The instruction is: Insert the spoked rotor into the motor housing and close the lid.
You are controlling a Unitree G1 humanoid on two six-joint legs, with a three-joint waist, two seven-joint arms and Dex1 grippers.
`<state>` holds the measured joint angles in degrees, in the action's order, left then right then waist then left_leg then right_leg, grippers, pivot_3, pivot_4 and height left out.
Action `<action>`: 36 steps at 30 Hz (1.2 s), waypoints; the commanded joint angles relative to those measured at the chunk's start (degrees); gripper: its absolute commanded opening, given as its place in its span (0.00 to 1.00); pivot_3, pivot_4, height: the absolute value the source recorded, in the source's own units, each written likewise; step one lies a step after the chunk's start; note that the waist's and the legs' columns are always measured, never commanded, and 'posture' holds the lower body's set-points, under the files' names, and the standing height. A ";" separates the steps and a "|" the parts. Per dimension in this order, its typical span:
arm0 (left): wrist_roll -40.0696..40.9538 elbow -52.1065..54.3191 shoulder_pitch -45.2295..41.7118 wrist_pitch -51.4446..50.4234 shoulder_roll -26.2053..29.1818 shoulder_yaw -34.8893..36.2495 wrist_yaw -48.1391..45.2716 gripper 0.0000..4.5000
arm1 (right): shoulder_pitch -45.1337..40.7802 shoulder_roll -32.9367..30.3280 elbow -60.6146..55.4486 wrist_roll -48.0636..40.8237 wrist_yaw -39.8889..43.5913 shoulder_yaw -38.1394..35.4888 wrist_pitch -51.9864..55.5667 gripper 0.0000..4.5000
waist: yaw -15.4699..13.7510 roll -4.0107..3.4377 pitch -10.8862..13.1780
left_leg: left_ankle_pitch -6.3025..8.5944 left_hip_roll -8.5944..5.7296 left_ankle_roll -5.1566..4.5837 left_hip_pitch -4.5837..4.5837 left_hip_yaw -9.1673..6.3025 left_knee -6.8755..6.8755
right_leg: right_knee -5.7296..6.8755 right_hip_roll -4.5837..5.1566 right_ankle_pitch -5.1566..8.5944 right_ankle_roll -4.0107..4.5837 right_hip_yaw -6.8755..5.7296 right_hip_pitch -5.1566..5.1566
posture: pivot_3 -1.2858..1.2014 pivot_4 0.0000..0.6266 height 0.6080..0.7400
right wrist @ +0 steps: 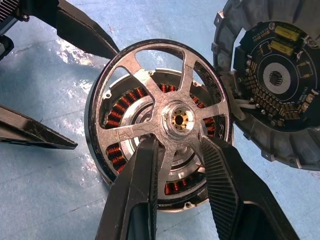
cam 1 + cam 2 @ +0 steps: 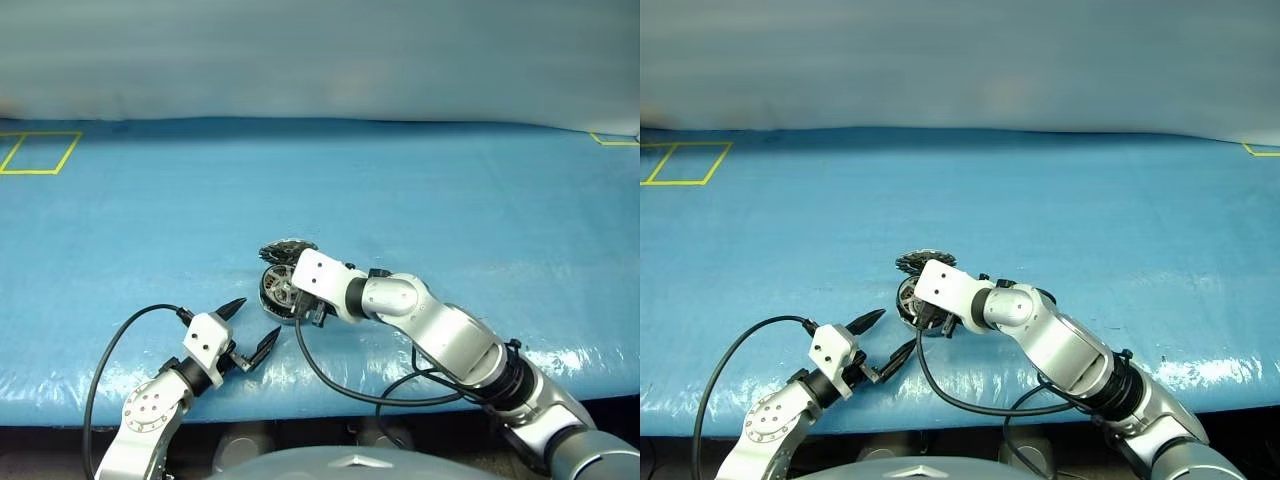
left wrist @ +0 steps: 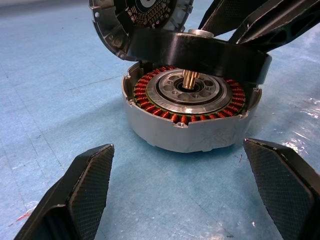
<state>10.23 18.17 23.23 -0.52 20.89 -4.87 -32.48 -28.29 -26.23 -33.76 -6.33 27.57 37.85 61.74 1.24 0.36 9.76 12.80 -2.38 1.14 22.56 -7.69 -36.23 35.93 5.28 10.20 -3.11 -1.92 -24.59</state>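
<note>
On a blue-covered table [image 2: 450,200], the robot's right gripper [image 1: 177,150] holds the spoked rotor [image 1: 165,112] just above the motor housing [image 3: 187,125], its two black fingers closed on one of the silver spokes close to the centre hub. The rotor's dark rim hangs over the housing's ring of copper-brown windings, tilted a little and not yet seated, with a brass-coloured shaft reaching down from its hub toward the pale centre of the cup. The housing sits flat on the table near its front edge. The lid [image 1: 280,85] stands swung open on the far side of the housing, joined at the rim, its inner face with a dark circuit board and scalloped edge turned toward the rotor. The left gripper [image 2: 245,335] waits just beside the housing on the robot's left, low over the table, its fingers spread wide and holding nothing. Yellow tape lines [image 2: 40,152] mark the far left of the table.
</note>
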 commanded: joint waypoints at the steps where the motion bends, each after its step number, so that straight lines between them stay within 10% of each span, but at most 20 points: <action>1: 0.34 1.09 0.30 0.85 0.12 0.16 -0.01 1.00 | -1.15 0.11 -1.98 0.68 0.04 -0.47 -0.43 0.31 | 0.00 0.00 0.00 | 0.00 0.00 0.00 0.00 0.00 0.00 | 0.00 0.00 0.00 0.00 0.00 0.00 | 0.52 0.24 1.00; 25: -0.02 1.47 0.25 -0.03 0.48 0.13 0.15 1.00 | 0.45 1.52 -0.86 0.69 0.66 -1.18 -0.67 0.31 | 0.07 0.00 0.00 | 0.00 0.00 0.00 0.00 0.00 0.04 | 0.00 0.00 0.01 0.02 0.00 -0.02 | 0.52 0.24 1.00; 30: -0.06 1.55 0.33 -0.04 0.49 0.17 0.23 1.00 | 0.78 1.52 -1.03 0.75 1.00 -1.12 -0.45 0.03 | 0.13 0.00 0.00 | 0.00 0.01 0.00 -0.01 0.00 0.04 | 0.00 0.00 0.01 0.02 0.00 -0.02 | 0.52 0.24 1.00; 36: -0.06 1.49 0.24 0.03 0.42 0.15 0.27 1.00 | 0.82 1.44 -1.09 1.01 1.08 -1.12 -0.52 0.01 | 0.20 0.00 0.00 | 0.00 0.01 0.00 -0.01 0.00 0.06 | 0.00 -0.01 0.02 0.03 0.00 -0.02 | 0.52 0.24 1.00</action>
<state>10.16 18.18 23.34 -0.85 21.01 -4.89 -32.43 -27.72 -25.05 -33.76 -4.99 28.48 37.36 61.73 1.44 0.36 9.76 12.80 -2.37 1.14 22.55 -7.68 -36.17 35.93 5.28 10.22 -3.08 -1.92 -24.61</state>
